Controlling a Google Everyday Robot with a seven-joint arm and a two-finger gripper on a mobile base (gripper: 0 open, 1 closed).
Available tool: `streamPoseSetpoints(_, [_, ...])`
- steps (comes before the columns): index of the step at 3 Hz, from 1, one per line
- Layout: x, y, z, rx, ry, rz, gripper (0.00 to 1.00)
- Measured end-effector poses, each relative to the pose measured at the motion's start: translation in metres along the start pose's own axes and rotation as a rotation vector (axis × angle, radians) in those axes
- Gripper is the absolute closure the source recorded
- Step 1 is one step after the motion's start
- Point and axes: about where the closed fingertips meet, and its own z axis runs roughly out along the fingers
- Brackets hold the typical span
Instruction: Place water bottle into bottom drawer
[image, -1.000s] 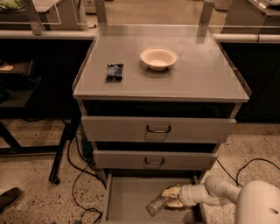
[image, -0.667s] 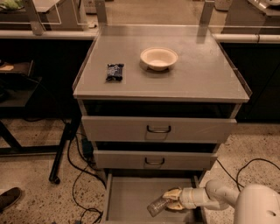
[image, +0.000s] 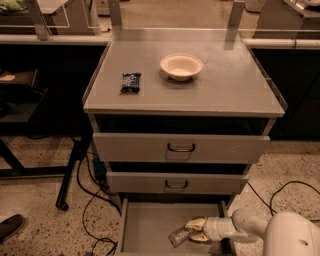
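The bottom drawer (image: 145, 225) is pulled open at the foot of the grey cabinet and shows its flat grey floor. My gripper (image: 196, 231) reaches in from the lower right over the drawer's right side. It is shut on the water bottle (image: 179, 236), a clear plastic bottle that lies tilted with its free end pointing left and down, low over the drawer floor. Only that end of the bottle shows; the rest is hidden between the fingers (image: 197, 222).
A cream bowl (image: 181, 66) and a dark snack packet (image: 131, 82) lie on the cabinet top. The two upper drawers (image: 180, 148) are shut. Black cables (image: 92, 200) trail on the speckled floor at left, beside a table leg (image: 70, 170). A shoe (image: 10, 227) shows at lower left.
My gripper and the bottle have shifted slightly down and left inside the open drawer. Nothing else has moved.
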Motion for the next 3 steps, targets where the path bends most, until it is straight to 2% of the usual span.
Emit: streamPoseSetpoints(3, [-0.007,-0.014,0.026,0.033,-0.014,0.016,1.00])
